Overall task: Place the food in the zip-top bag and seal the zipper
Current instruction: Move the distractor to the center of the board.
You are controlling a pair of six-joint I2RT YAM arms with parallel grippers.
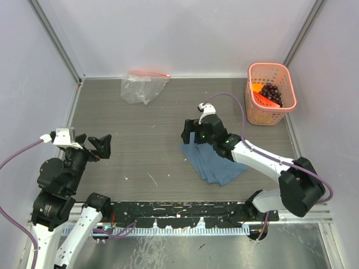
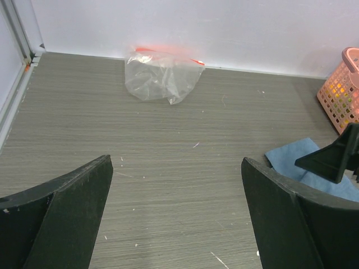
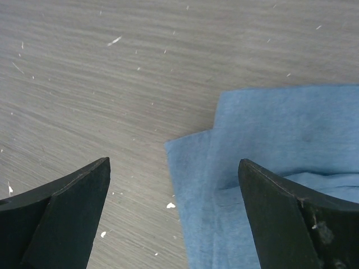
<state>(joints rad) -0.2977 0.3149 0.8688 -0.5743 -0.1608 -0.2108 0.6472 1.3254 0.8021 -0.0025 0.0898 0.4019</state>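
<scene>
Your right gripper (image 1: 192,134) hangs wide open and empty over the upper left corner of the blue cloth (image 1: 217,167) at mid-frame, and your left gripper (image 1: 100,145), also spread wide and holding nothing, sits at centre left. Both are well apart from the zip-top bag (image 1: 143,87), crumpled at upper middle with its zipper (image 1: 149,73) along the top edge. A grape bunch (image 1: 273,94) and an orange-yellow fruit (image 1: 258,96) lie in the pink basket (image 1: 263,115) at upper right.

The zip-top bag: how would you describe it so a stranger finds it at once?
On the table, against the back wall, left of centre, lies the zip-top bag. It is clear and crumpled; only it carries a red-orange strip along its mouth.
</scene>
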